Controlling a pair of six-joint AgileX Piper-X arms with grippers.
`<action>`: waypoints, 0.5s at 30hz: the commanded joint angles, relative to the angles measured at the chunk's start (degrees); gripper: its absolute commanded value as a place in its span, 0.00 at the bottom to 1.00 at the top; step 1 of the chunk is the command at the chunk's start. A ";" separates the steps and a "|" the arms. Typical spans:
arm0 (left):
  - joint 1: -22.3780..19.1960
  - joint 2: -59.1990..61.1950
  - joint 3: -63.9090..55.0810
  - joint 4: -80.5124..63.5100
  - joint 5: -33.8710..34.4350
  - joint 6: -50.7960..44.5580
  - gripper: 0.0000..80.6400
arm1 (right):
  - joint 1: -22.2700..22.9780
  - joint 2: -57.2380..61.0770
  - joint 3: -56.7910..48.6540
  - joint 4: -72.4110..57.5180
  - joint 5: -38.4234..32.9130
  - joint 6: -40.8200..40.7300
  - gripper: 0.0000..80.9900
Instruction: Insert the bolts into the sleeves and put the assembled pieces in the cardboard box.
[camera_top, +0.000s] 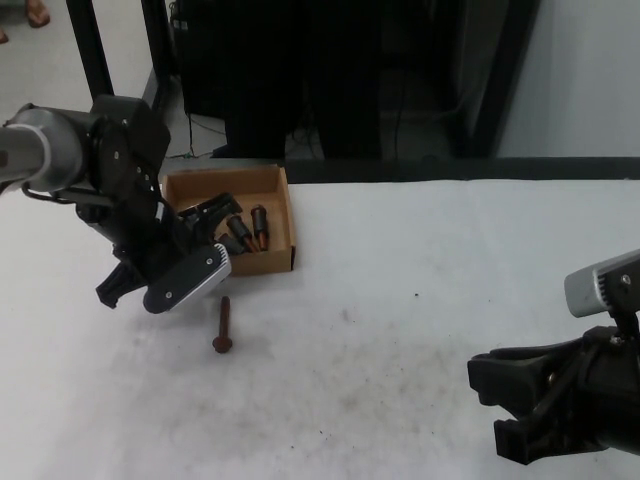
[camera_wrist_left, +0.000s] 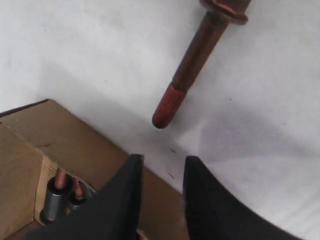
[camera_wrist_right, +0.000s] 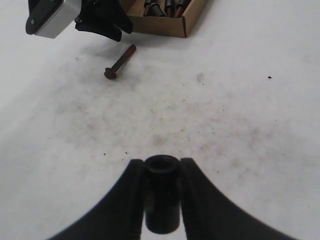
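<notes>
Bolt (camera_top: 222, 325) lies at 6 o'clock from the empty, parted left gripper (camera_wrist_left: 163, 170); right gripper (camera_wrist_right: 162, 172) clamps a sleeve (camera_wrist_right: 161, 197); box (camera_top: 266, 260) holds assembled pieces (camera_top: 250, 228).

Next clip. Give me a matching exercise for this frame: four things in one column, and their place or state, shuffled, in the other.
Things:
1. loose reddish-brown metal bolt
2. black cylindrical sleeve
3. assembled bolt-and-sleeve pieces
4. left pincer

Places or states:
A. inside the brown cardboard box
B. clamped in the right pincer
C. open and empty, over the box's edge
D. lying on the white bench

Pairs: 1-D, 2-B, 3-A, 4-C.
</notes>
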 joint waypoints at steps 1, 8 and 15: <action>-0.42 -0.37 0.03 -0.57 6.42 7.78 0.33 | 0.15 -0.23 -0.07 -0.82 0.49 -0.50 0.00; -2.73 -2.08 0.03 5.58 4.15 8.73 0.33 | 0.15 -0.23 0.11 -0.82 0.48 -0.64 0.00; -4.16 -3.71 -0.07 9.48 -2.74 10.83 0.43 | 0.25 -0.23 0.08 -0.44 0.48 -0.64 0.00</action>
